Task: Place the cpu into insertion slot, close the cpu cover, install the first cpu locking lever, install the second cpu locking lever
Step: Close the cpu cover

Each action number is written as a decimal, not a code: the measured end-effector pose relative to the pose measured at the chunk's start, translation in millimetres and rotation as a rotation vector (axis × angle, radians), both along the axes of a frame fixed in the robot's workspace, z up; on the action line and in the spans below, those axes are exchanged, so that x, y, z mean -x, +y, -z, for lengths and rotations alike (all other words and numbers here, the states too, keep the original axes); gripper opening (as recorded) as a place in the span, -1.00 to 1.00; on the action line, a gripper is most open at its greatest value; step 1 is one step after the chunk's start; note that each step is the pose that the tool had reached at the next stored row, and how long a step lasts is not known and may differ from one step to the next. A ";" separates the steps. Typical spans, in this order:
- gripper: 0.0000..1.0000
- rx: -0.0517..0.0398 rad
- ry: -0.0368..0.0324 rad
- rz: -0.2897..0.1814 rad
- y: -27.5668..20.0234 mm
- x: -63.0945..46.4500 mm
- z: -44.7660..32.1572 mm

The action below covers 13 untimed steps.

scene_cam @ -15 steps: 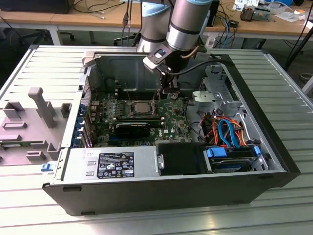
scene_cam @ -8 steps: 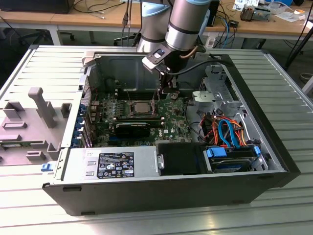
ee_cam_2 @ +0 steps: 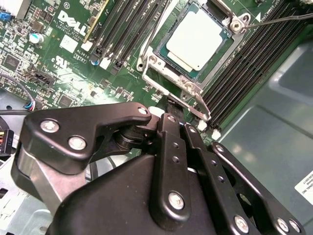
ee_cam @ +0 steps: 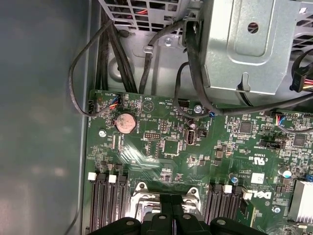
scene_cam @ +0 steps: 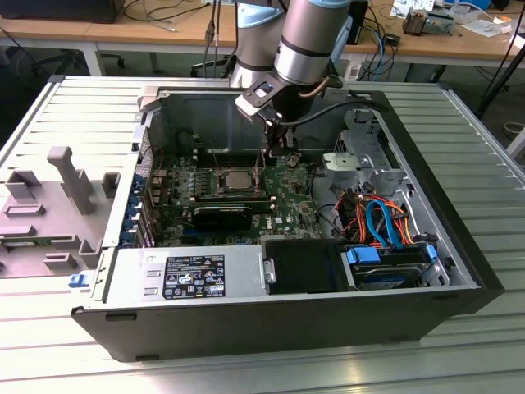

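Note:
The cpu (ee_cam_2: 198,39), a flat silver square, lies in the insertion slot (ee_cam_2: 161,53) on the green motherboard; in the exterior view the cpu (scene_cam: 238,178) sits mid-board. The cpu cover (ee_cam_2: 146,68), a silver frame, stands raised, open, at the socket's edge by my gripper. Two thin wire levers stand free of the socket, one (ee_cam_2: 281,18) pointing away past the memory slots, the other (ee_cam_2: 155,27) slanting over the slots beside the socket. My gripper (ee_cam_2: 173,105) hangs just off one socket edge, its black fingers (ee_cam: 171,218) pressed together, shut, with nothing visibly held. In the exterior view my gripper (scene_cam: 275,152) hovers at the socket's right side.
The open computer case (scene_cam: 459,279) walls the board in. A black heatsink block (scene_cam: 223,215), a power supply (scene_cam: 189,275) and a drive with orange and blue cables (scene_cam: 385,222) fill the near side. A metal drive cage (ee_cam: 249,44) and loose black cables (ee_cam: 78,73) crowd one end.

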<state>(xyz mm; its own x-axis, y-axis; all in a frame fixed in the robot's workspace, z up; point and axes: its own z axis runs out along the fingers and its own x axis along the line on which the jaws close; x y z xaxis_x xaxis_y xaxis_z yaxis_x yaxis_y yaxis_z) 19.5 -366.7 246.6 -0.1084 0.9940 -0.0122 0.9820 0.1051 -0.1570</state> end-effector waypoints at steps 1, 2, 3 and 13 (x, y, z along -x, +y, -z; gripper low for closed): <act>-0.79 0.0000 0.0000 0.000 0.0 0.4 0.0; -0.79 0.0000 -0.0001 0.000 0.0 0.7 0.0; -0.79 0.0000 0.0000 0.000 0.0 1.4 0.0; -0.79 0.0000 0.0000 0.000 0.0 7.4 0.0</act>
<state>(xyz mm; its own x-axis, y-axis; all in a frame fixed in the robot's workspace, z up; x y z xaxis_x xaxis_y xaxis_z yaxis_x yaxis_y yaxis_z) 12.2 -366.7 246.5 -0.1084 0.9940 -0.0122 0.9820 0.1051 -0.1569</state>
